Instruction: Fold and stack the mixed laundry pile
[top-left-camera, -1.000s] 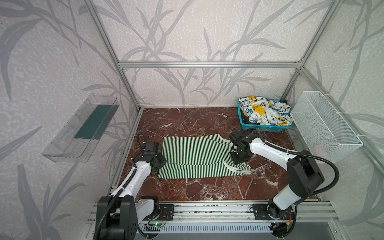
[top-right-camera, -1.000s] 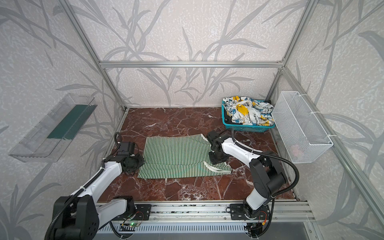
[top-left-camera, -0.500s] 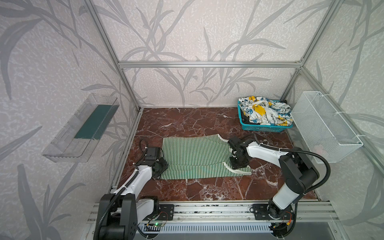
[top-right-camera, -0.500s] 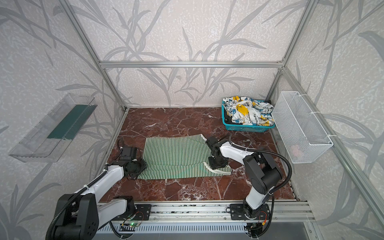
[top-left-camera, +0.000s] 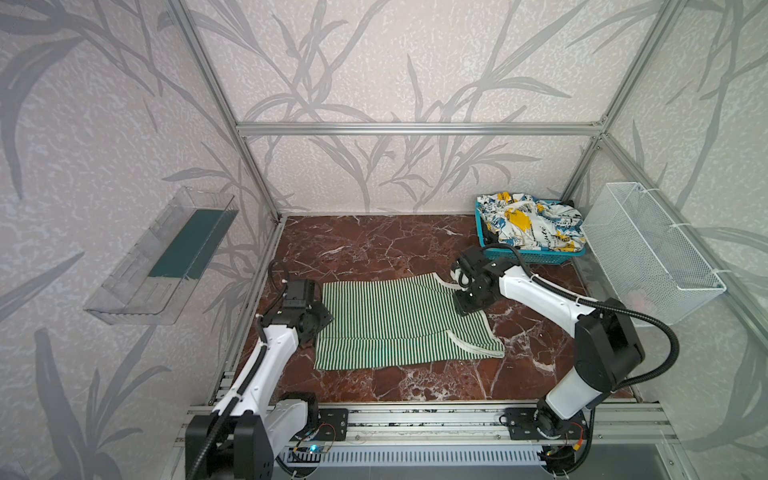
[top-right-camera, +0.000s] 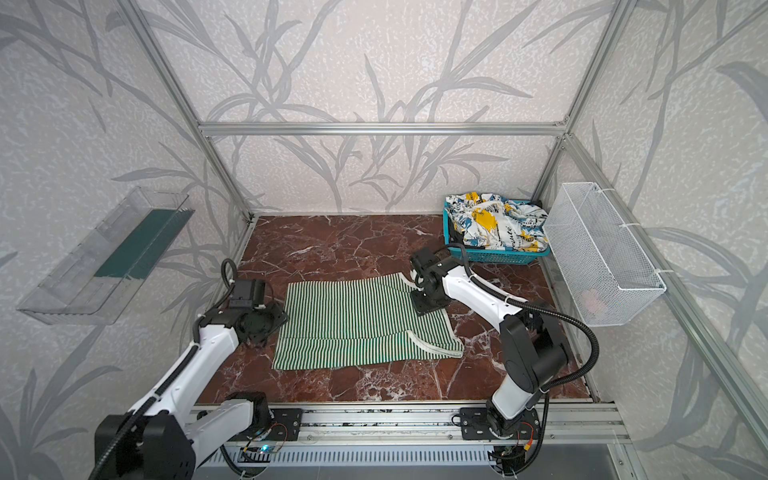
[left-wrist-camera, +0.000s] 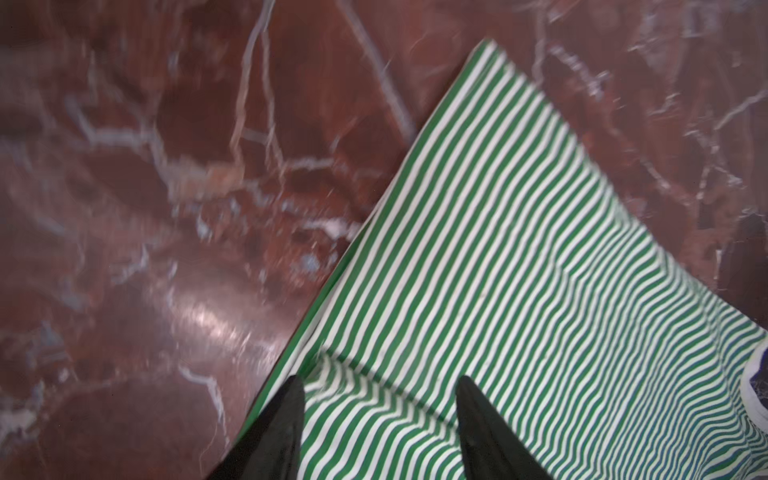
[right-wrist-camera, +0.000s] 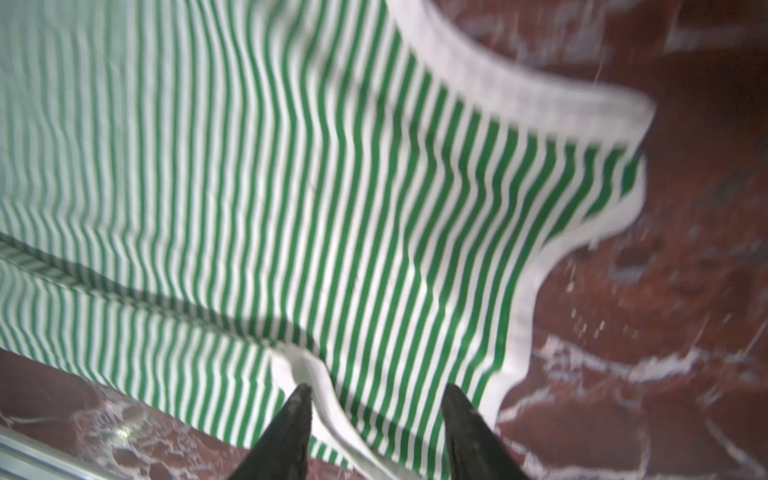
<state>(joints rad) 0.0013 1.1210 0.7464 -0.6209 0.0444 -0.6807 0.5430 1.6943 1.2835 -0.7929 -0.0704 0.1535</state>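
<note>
The only writing in sight sits on the white printed garment heaped in the teal basket. A line of dark cursive lettering runs across its front fold in both top views (too small and creased for any word to be read with certainty). No label, brand, number or sign can be read.

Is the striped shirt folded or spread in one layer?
Folded over: the striped shirt lies flat, and both top views show an upper layer's edge crossing it.
</note>
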